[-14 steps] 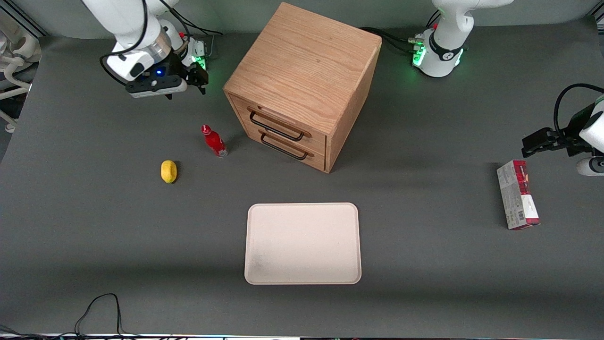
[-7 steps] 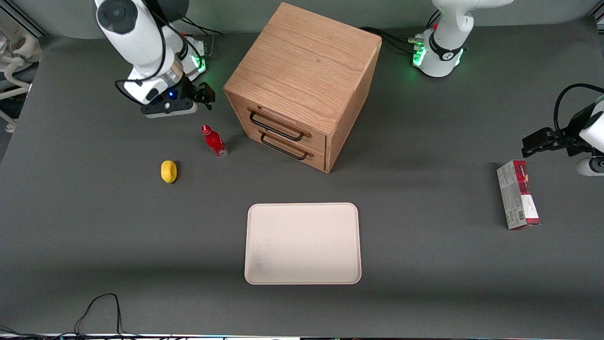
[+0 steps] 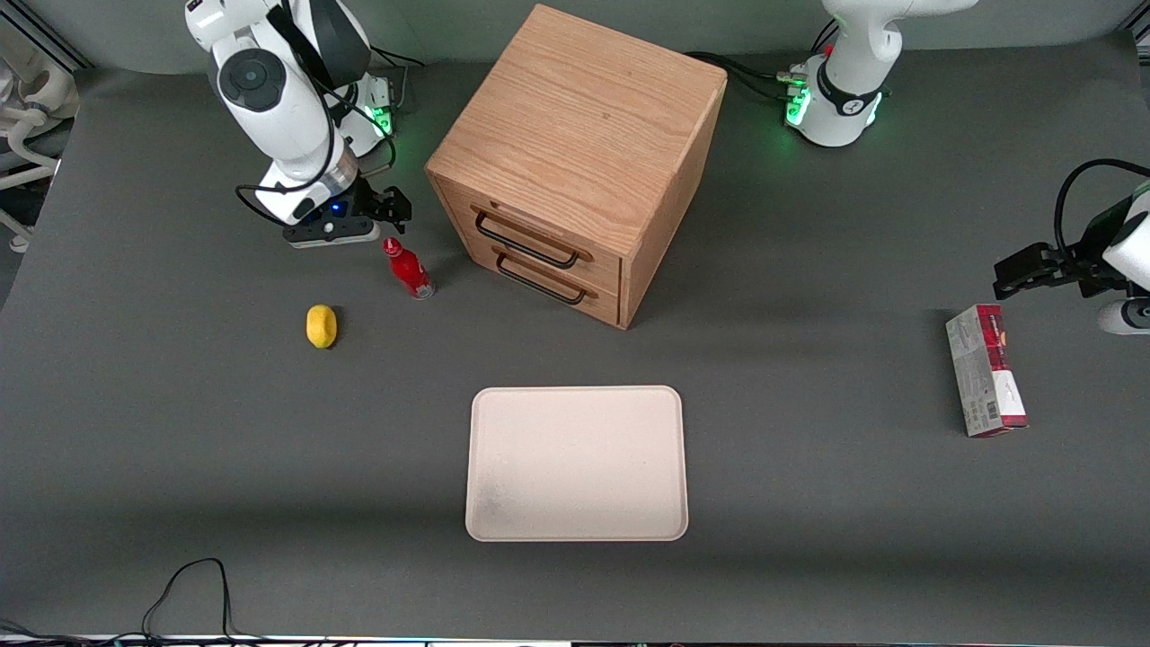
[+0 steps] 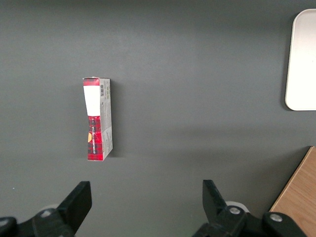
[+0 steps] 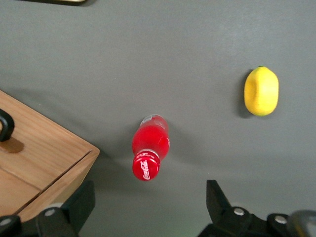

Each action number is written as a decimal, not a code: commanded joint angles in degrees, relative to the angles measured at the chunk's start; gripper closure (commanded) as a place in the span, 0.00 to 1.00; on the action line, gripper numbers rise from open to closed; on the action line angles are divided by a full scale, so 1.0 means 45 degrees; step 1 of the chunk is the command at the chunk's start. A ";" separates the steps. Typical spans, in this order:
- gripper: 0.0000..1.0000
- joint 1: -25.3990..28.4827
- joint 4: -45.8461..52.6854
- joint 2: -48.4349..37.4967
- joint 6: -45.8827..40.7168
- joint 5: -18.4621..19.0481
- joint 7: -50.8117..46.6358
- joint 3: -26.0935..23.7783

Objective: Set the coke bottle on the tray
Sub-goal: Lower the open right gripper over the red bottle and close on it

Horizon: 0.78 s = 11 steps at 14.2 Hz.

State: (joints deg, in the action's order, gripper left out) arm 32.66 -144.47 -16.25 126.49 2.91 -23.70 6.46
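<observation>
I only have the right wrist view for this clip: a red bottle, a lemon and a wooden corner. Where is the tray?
Observer: The tray lies nearer the front camera than the drawer cabinet, with nothing on it.
Operator: Is the bottle upright?
Observer: Yes, the coke bottle stands on the table, beside the cabinet's drawer fronts.
Operator: And the gripper?
Observer: The gripper hangs open above the bottle, touching nothing.

On the grey bench point(image 3: 180, 431), the small red coke bottle point(image 3: 408, 270) stands beside the wooden drawer cabinet point(image 3: 575, 162), the open gripper point(image 3: 346, 235) hovering just above; a yellow lemon point(image 3: 322, 325) lies near, and the pale rectangular tray point(image 3: 577, 463) nearer the front camera.
</observation>
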 commanded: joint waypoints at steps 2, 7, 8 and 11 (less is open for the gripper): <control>0.00 0.0202 -0.0318 0.0659 0.0874 0.0212 0.0091 0.0069; 0.00 0.0339 -0.0299 0.1520 0.1460 0.0212 0.0071 0.0069; 0.00 0.0339 -0.0299 0.1618 0.1616 0.0212 0.0071 0.0069; 0.00 0.0281 -0.0279 0.1814 0.1831 0.0212 0.0091 0.0127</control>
State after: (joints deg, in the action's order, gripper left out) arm 33.66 -146.19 -8.91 133.53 2.97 -23.68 6.41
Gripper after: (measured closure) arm 0.000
